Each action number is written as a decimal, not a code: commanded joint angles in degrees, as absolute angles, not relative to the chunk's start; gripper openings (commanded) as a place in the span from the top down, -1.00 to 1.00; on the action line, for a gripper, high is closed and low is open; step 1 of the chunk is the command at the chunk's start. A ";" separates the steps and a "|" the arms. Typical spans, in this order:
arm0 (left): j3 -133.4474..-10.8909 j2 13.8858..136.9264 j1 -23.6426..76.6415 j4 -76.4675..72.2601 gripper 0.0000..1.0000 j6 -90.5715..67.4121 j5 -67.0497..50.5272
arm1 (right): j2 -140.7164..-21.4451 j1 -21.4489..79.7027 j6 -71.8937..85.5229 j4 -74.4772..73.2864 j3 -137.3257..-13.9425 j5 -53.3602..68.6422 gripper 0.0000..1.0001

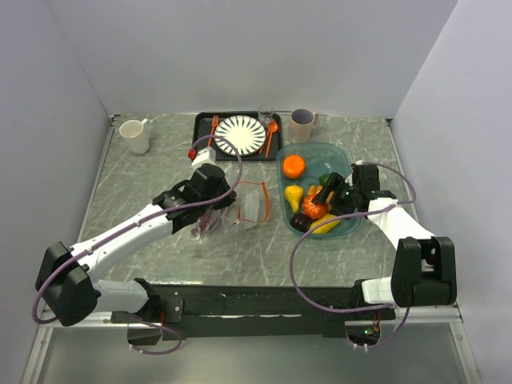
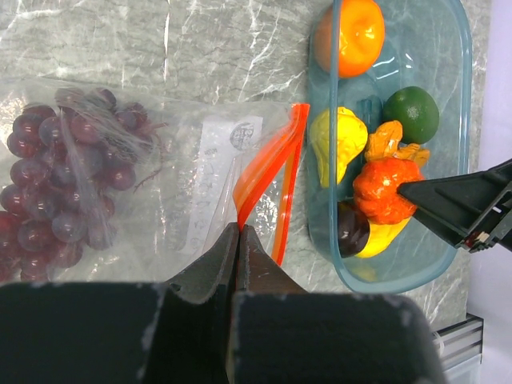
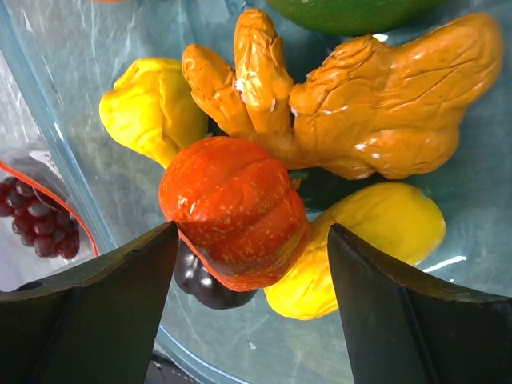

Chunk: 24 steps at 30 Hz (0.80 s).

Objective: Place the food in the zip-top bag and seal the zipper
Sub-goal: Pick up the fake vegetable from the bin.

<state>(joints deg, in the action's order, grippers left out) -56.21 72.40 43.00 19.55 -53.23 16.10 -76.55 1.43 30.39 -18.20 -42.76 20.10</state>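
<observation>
The clear zip-top bag (image 2: 200,184) lies left of the teal tub (image 2: 458,160), with dark purple grapes (image 2: 56,184) inside it. My left gripper (image 2: 238,232) is shut on the middle of the orange-red zipper's left lip, holding the mouth up. The tub holds a round orange (image 2: 352,36), a green piece (image 2: 412,112), yellow pieces (image 3: 152,108), a knobbly orange piece (image 3: 376,104), a dark purple piece (image 3: 204,280) and an orange-red pumpkin (image 3: 236,212). My right gripper (image 3: 252,240) stands open astride the pumpkin, its left finger close against it.
A black tray (image 1: 200,140) at the back carries a striped plate (image 1: 240,134) and orange cutlery. A white mug (image 1: 134,136) stands back left, a grey cup (image 1: 302,124) and a glass (image 1: 266,116) behind the tub. Walls close in three sides.
</observation>
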 commanded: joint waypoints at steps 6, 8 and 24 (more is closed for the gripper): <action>-57.83 71.98 43.33 19.25 0.99 -53.09 15.91 | -79.36 3.78 27.60 -18.90 -44.21 20.74 -0.61; -58.01 71.98 43.33 19.42 0.99 -53.09 16.00 | -79.63 4.04 27.60 -18.90 -44.65 20.66 -0.49; -57.48 72.07 43.33 18.99 0.99 -53.35 15.73 | -67.86 4.22 27.25 -18.28 -44.64 23.11 0.22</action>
